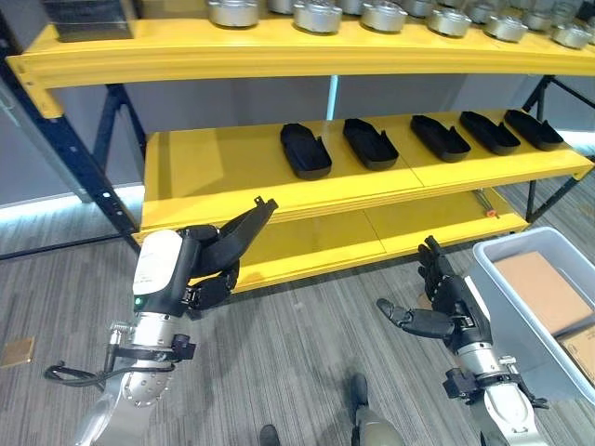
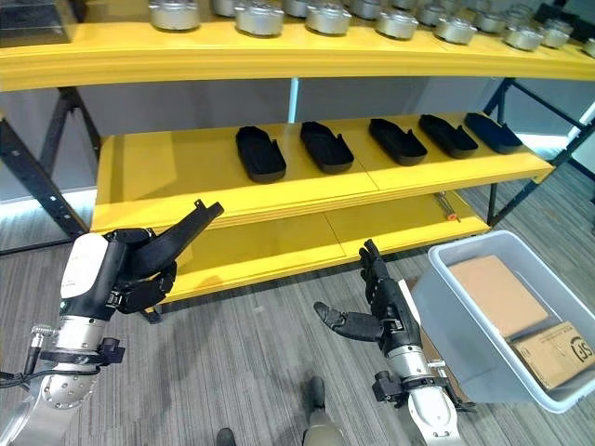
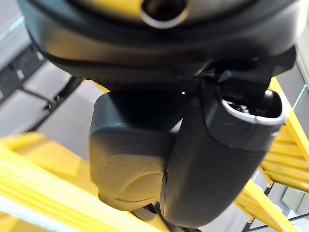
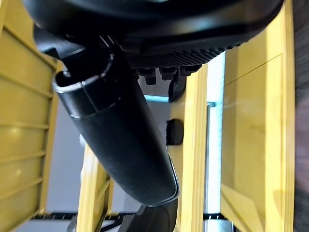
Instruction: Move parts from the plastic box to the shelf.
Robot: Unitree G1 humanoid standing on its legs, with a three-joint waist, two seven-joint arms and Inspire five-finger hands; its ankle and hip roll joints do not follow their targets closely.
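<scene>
plastic box (image 1: 521, 307) cut off at right edge

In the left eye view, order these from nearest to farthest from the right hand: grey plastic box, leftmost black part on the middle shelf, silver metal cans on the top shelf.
1. Grey plastic box, beside the right hand.
2. Leftmost black part, middle shelf.
3. Silver metal cans, top shelf.

Silver-grey arms (dark hands (image 1: 209, 269))

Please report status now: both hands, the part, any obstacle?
Left hand shut on black part, before the middle shelf. Right hand open beside plastic box. Five parts already shelved.
</scene>
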